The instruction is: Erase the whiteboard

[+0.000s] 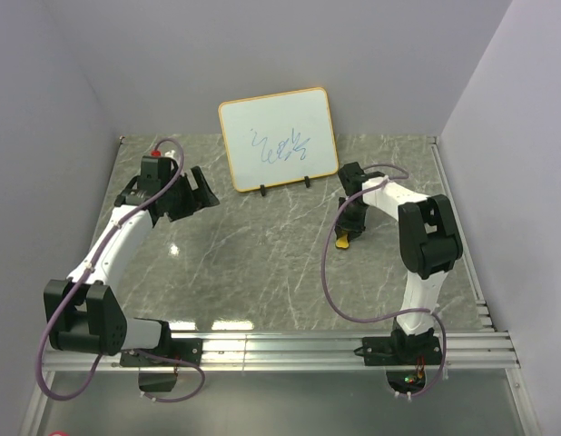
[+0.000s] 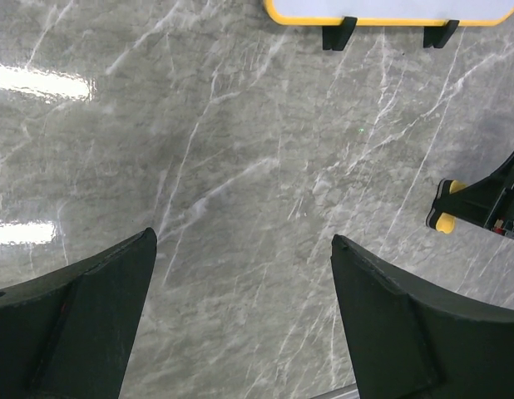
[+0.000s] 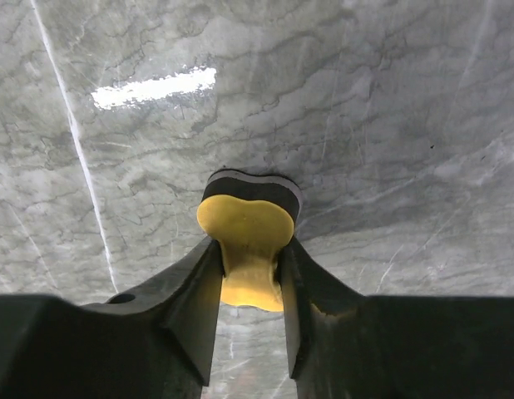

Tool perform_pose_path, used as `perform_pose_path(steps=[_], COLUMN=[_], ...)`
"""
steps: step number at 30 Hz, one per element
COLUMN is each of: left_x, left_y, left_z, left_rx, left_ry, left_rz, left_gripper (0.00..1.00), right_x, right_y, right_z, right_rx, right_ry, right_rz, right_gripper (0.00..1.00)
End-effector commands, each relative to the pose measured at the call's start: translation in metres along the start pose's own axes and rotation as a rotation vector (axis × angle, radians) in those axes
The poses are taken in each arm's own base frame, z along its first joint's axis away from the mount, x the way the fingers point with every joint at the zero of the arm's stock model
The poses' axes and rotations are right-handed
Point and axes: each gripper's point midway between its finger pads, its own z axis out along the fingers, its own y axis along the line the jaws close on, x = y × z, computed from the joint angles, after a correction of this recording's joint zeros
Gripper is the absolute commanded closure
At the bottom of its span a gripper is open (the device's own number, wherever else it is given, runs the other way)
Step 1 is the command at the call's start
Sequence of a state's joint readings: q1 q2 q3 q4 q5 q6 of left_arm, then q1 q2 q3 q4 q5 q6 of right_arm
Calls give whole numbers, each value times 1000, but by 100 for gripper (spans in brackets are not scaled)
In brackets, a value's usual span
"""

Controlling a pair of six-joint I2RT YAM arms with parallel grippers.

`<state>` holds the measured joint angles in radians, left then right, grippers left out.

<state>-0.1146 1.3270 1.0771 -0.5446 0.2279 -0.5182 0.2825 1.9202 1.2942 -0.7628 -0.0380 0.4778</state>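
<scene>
The whiteboard (image 1: 278,138), white with a yellow-orange rim and blue scribbles, leans upright on a black wire stand (image 1: 285,184) at the back of the table. Its lower rim (image 2: 382,17) shows at the top of the left wrist view. My right gripper (image 1: 349,232) is shut on the yellow bone-shaped eraser (image 3: 247,241), gripping its narrow waist, right of and in front of the board. The eraser's tip (image 1: 342,242) sticks out below the fingers, resting on the table. My left gripper (image 1: 201,193) is open and empty, left of the board.
The grey marbled table (image 1: 262,263) has white walls on three sides. An aluminium rail (image 1: 280,350) runs along the near edge. My right gripper with the eraser's tip (image 2: 444,221) shows at the right of the left wrist view.
</scene>
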Motion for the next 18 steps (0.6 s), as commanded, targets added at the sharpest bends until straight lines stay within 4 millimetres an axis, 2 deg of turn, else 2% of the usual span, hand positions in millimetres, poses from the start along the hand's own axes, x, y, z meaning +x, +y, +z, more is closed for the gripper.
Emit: perform_pose_path(steps=[1,2,4,6,9,10,12,13,15,16,18], left_x=[-23,-26,-37,-46,-73,-80,-95,-96,-118,-115,-139], left_y=[-15,-17,-24,-30,-48,-50,-60,-57,-62,-59,-61], left_z=[-3,-2,3,7,16,27,34,51,62,81,91], left_rx=[28,34,51,76,136,154,202,205,257,284,350], left_ry=[-48,-50,-66,-76,-117,-121,-137,-115,-150,-113,-159], left_rz=[8,7,12,20,52,62,85,84,80,66,67], left_gripper=[9,9,9,9,7,6,6,7,7,8,10], right_x=[-14,-14,-13,-12,-11,-10,-9,-8,-9,-11,-18], right_y=[1,0,-1,-1,8,9,16,21,27,30,43], right_z=[-6,-8,-14,-19,-35,-40,-51,-55,-65,-70,-85], right_rx=[-1,5,4,2,-45,-53,-90,-112,-149,-165,-218], right_ry=[-46,-44,-50,-49,-58,-54,-59,-63,-73,-79,-98], right_rz=[-8,-10,-19,-22,-28,-30,-31,-34,-34,-30,-30], right_gripper=[64,72,78,82,85,86,97,99,100,100,100])
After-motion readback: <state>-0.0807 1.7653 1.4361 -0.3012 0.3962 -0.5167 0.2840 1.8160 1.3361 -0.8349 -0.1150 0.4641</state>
